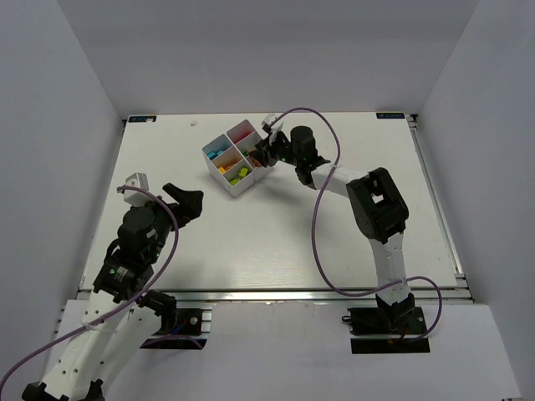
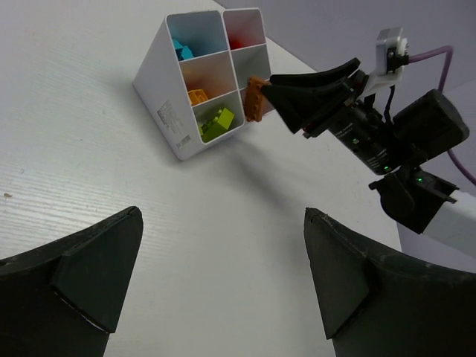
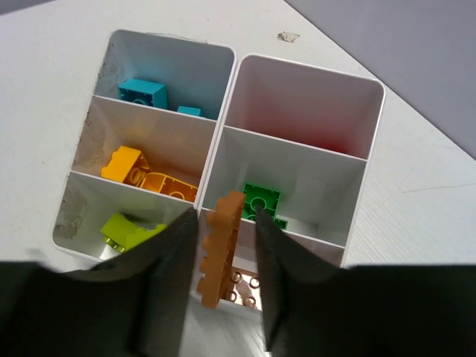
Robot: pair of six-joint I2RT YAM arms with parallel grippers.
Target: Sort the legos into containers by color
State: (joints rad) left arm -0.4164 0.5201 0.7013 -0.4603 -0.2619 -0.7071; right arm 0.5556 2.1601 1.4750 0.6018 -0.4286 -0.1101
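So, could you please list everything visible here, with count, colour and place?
containers: two, white, three compartments each (columns as the right wrist view shows them)
blue bricks: two seen, left column, top
yellow-orange bricks: at least two, left column, middle
lime bricks: count unclear, left column, bottom
red piece: mostly hidden, right column, top
green bricks: at least two, right column, middle
loose brown-orange bricks: count unclear, right column, bottom
upright brown-orange brick: one, between the right gripper's fingers
table: one, white
cables: two, purple
left gripper: black, open, empty
right gripper: black, over the container; grip unclear
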